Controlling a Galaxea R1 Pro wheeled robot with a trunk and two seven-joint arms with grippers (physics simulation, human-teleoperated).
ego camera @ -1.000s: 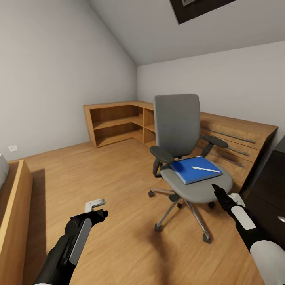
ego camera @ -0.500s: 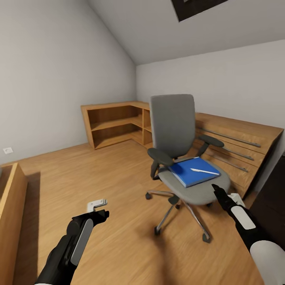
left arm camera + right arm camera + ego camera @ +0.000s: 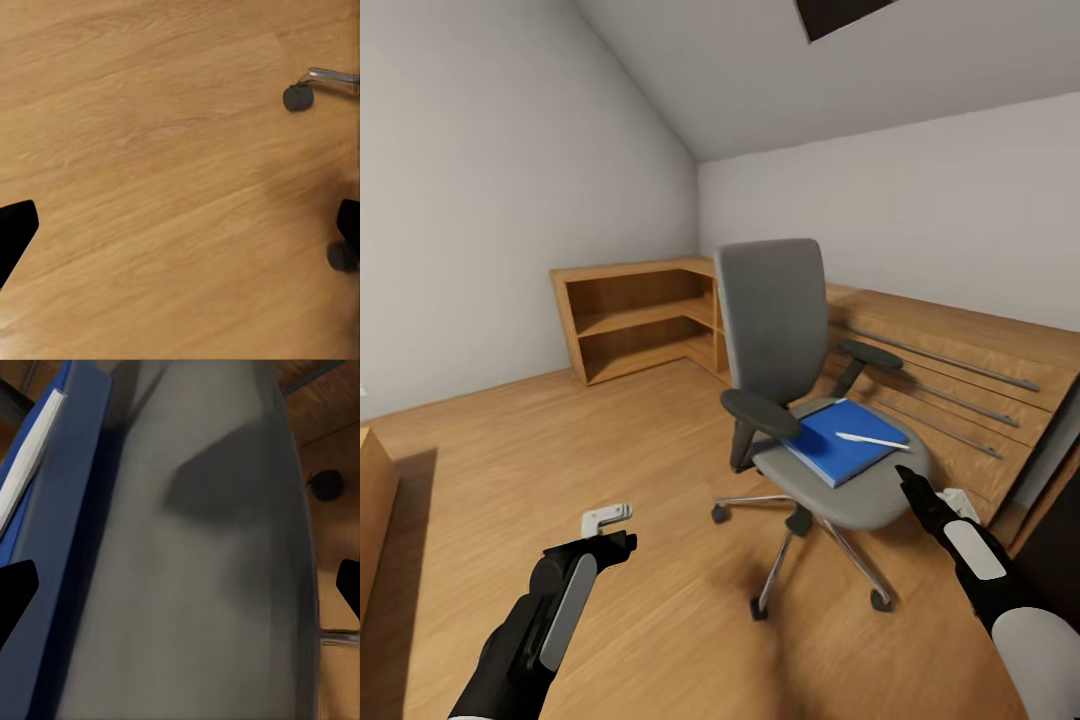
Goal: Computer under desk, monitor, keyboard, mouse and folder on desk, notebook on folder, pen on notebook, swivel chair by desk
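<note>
Since the folder [image 3: 843, 441] with the pen [image 3: 871, 440] on it lies on the swivel chair [image 3: 800, 400] seat, the right gripper [image 3: 908, 481], spread wide and empty beside the seat edge, should approach low and level.

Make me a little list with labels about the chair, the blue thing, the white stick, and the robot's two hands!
chair: grey swivel chair on the wooden floor, in front of wooden drawers
folder: blue, flat on the chair seat
pen: pale, lying on the folder
left gripper: open, over bare floor, holding nothing
right gripper: open, near the seat's front edge, not touching the folder
shelf: low wooden corner shelf behind the chair
</note>
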